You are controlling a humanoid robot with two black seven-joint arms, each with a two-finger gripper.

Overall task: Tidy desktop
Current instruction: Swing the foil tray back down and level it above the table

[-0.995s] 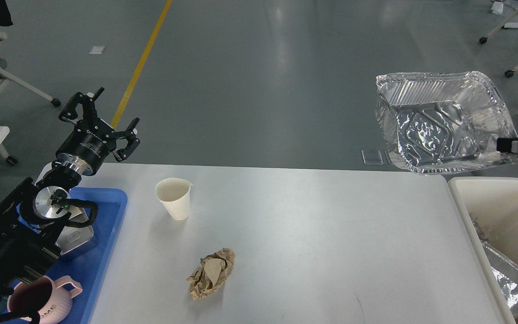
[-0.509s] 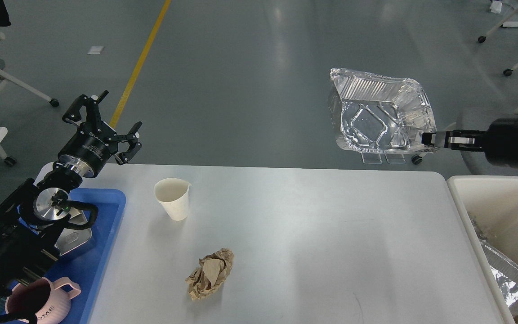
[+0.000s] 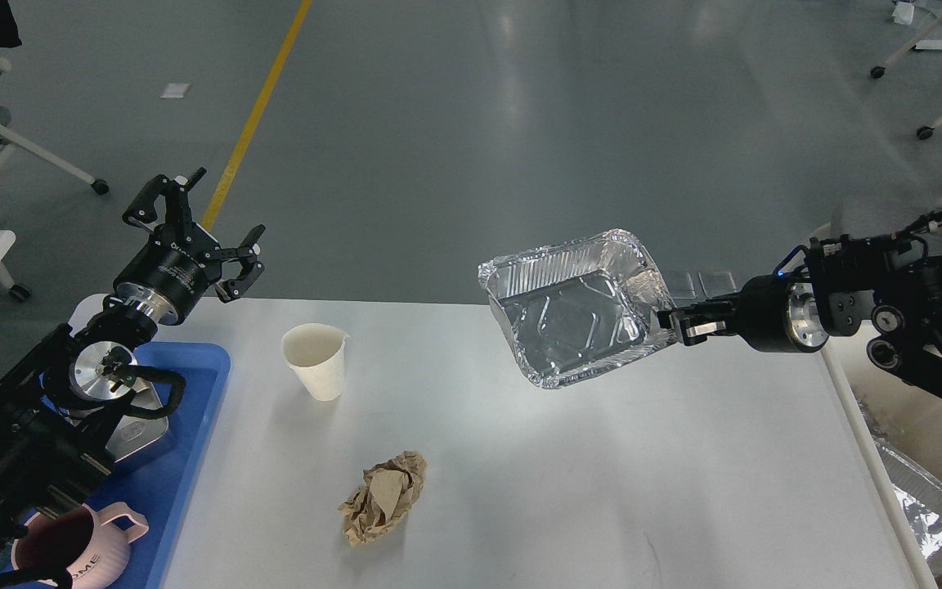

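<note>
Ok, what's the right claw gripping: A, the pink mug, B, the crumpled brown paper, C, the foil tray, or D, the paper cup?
C: the right claw pinches the rim of the foil tray, holding it tilted above the desktop.

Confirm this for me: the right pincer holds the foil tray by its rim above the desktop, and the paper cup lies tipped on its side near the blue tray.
Not quite. The head view shows the paper cup standing upright, mouth up, on the desktop near the blue tray. The rest holds: the right pincer grips the foil tray by its rim above the desktop.
</note>
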